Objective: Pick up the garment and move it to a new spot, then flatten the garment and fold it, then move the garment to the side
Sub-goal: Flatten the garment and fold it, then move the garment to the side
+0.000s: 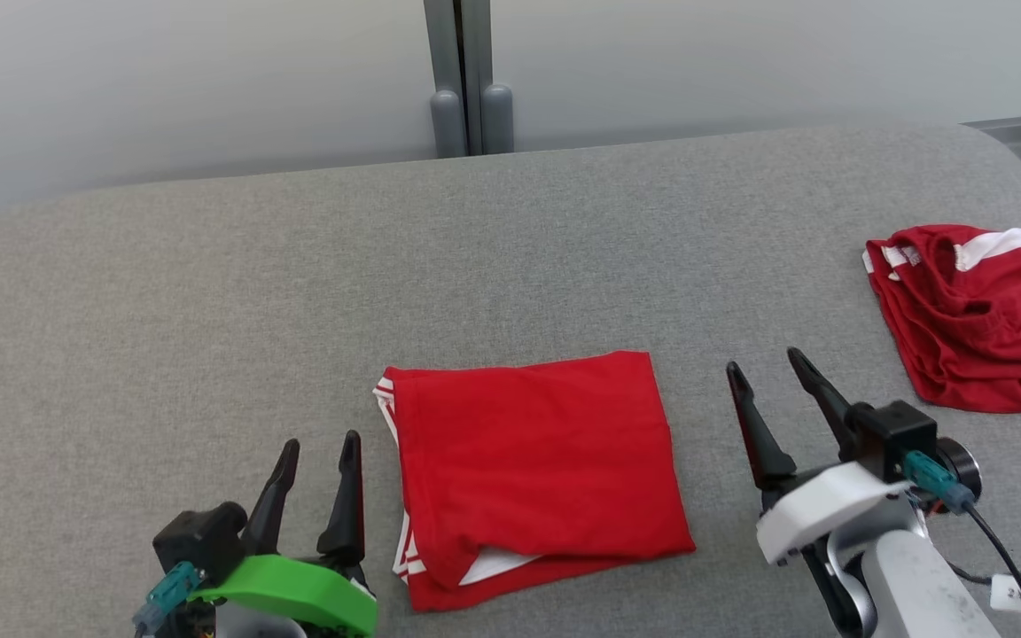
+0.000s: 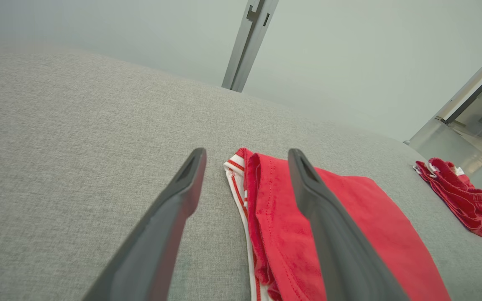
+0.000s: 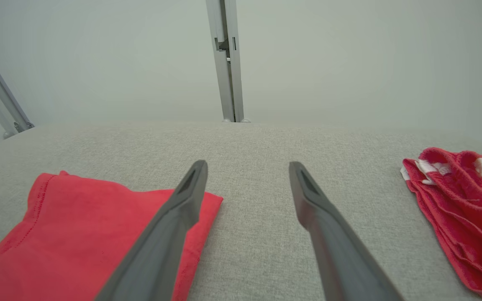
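A red garment (image 1: 537,470) with white trim lies folded into a flat rectangle at the front middle of the grey padded table (image 1: 209,310). My left gripper (image 1: 320,447) stands open just left of it, nothing between its fingers; in the left wrist view the garment (image 2: 349,225) lies under and right of the right finger. My right gripper (image 1: 763,363) is open to the garment's right, above bare table. In the right wrist view the garment's corner (image 3: 78,234) sits behind the left finger.
A second red garment (image 1: 976,315) with white bands lies crumpled near the table's right edge, also seen as a red heap (image 3: 462,209) in the right wrist view. A grey post (image 1: 471,80) stands behind the table's far edge against a pale wall.
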